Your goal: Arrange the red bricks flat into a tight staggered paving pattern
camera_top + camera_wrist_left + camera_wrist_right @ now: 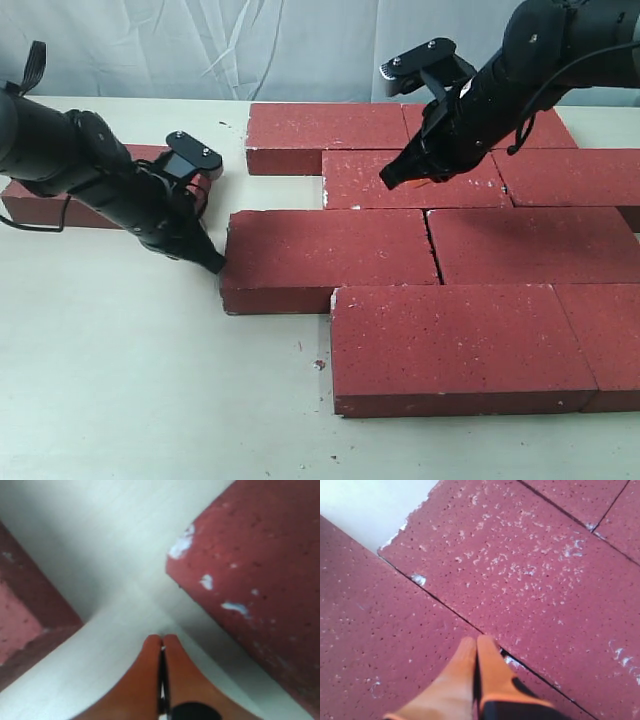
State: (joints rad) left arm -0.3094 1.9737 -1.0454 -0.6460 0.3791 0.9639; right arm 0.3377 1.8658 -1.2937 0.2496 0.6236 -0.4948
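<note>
While the left end effector (214, 265) sits shut and empty at the left end of a middle-row brick (330, 255) and the right end effector (392, 180), also shut, hovers over the flat red bricks (560, 175) right of centre, this looks like gap-closing: next push that brick right, squarely.

A pale cream surface (150, 400) fills the foreground. A few tiny crumbs (319, 364) lie on it. Behind it hangs a wrinkled whitish backdrop (200, 45).
</note>
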